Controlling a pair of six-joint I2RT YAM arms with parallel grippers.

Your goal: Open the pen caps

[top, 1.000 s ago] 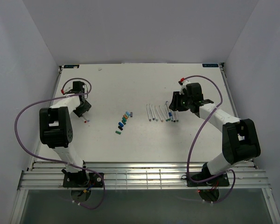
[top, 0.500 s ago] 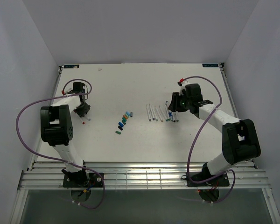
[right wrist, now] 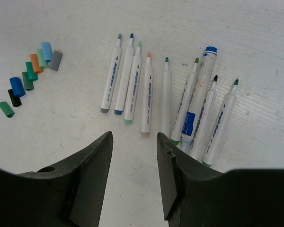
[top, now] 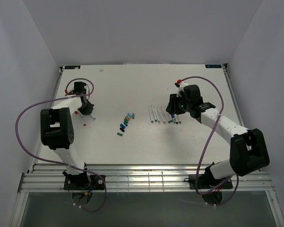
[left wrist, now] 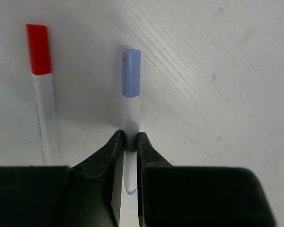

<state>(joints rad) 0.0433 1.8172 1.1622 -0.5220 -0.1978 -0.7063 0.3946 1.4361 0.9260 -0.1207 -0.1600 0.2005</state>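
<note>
A pale blue cap sits on its white pen, lying left on the table beside a red-capped pen, with the left gripper pinching its barrel, while the right gripper hangs half-spread above the uncapped pens, near the loose caps.

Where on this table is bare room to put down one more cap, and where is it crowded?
Bare: the far strip of the table; the near strip before the caps and pens; the gap between the caps and the left gripper holding the lilac-capped pen. Crowded: under the right gripper.
</note>
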